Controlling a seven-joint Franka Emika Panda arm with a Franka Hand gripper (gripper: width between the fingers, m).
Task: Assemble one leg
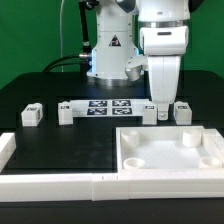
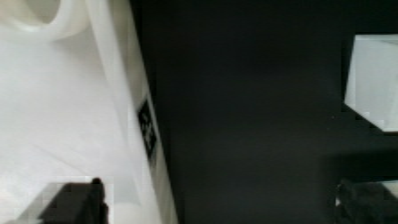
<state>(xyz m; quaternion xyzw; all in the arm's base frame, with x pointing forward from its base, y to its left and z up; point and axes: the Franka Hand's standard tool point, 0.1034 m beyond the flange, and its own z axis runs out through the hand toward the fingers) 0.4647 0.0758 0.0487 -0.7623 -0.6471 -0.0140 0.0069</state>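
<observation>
The leg [image 1: 183, 111] closest to the work stands on the table [image 1: 60, 145] just beside the gripper [image 1: 161, 106], on the exterior view's right and behind the tray [image 1: 205, 160]. It is a small white block with a tag on its face. We judge it light, stiff and rather smooth (hard plastic, by the look), so it should not deform, but it could slip or twist if pinched near a corner. We would take it across two flat opposite sides, about mid-height. In the wrist view the gripper [image 2: 221, 196] is spread wide with only the tray's white edge and bare table between its fingertips [image 2: 71, 201], so it has hold of nothing. A white block [image 2: 375, 80], probably a leg, lies off to one side. More legs [image 1: 31, 114] sit toward the exterior view's left, past the marker board [image 1: 108, 106].
</observation>
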